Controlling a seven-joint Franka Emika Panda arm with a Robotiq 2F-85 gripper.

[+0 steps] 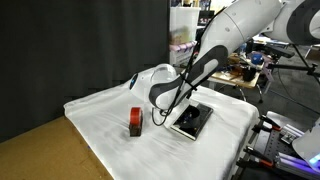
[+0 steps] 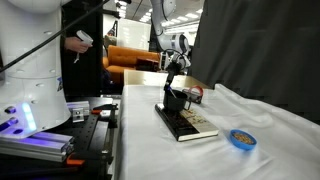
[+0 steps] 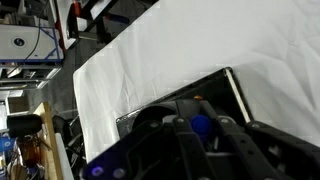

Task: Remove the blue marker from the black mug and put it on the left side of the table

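Block [image 1: 135, 122] sitting left, not involved. Gripper [image 2: 175, 90] reaching down into mug [image 2: 178, 103] on slab [image 2: 190, 127], jaws clamping shut on marker [image 3: 200, 126]. Its blue end is showing between them, not yet out, seemingly for lifting. Bowl [image 2: 241, 139] lying right.

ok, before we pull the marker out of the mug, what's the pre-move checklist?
1. Fingers shut: ok.
2. Blue marker between them: ok, blue shows in the gap in the wrist view. Whether the grip is firm: cannot tell.
3. Fingers at the black mug: ok, in an exterior view they reach down to its mouth.
4. Marker out of the mug: not ok, not yet lifted.
5. Lift path: ok, the red-brown block and blue bowl lie apart from the mug.
6. Bare cloth on the table for set-down: ok. Which stretch is the left side: cannot tell.
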